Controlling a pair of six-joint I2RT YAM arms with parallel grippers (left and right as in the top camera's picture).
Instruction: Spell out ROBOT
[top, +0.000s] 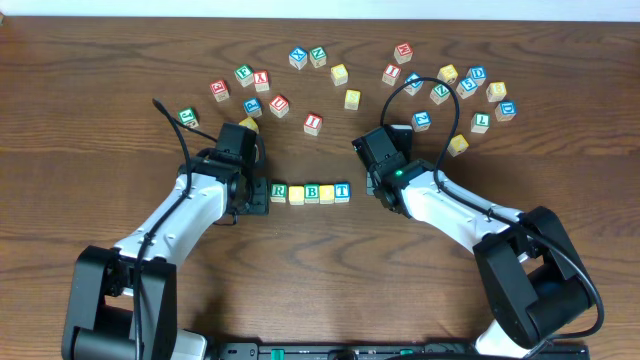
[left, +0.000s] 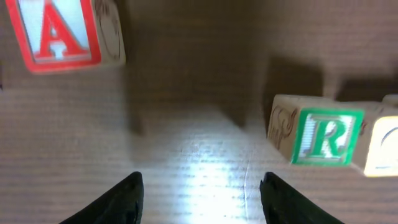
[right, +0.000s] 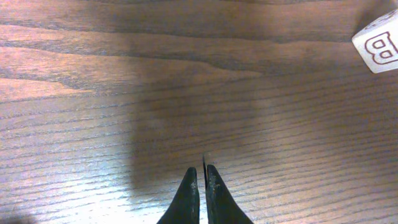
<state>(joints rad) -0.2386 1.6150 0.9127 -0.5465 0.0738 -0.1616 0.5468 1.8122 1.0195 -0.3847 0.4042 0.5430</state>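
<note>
Five cubes sit side by side in a line on the counter (top: 100, 60). The R cube (top: 279, 190) is leftmost, followed by an O cube (top: 296, 194), the B cube (top: 312, 192), a second O cube (top: 327, 193), and the T cube (top: 342, 190) rightmost. The left pincer (left: 202, 186) sits just left of the R cube, and the right pincer (right: 201, 169) is to the right of the T cube. Other cubes (top: 313, 122) lie scattered behind the line.

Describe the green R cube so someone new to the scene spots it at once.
On the wooden table, a short row of five cubes lies between the two arms. The R cube is the row's end beside the left arm. It alone in the row shows a green R in a green frame; its neighbour is a yellow O cube.
</note>
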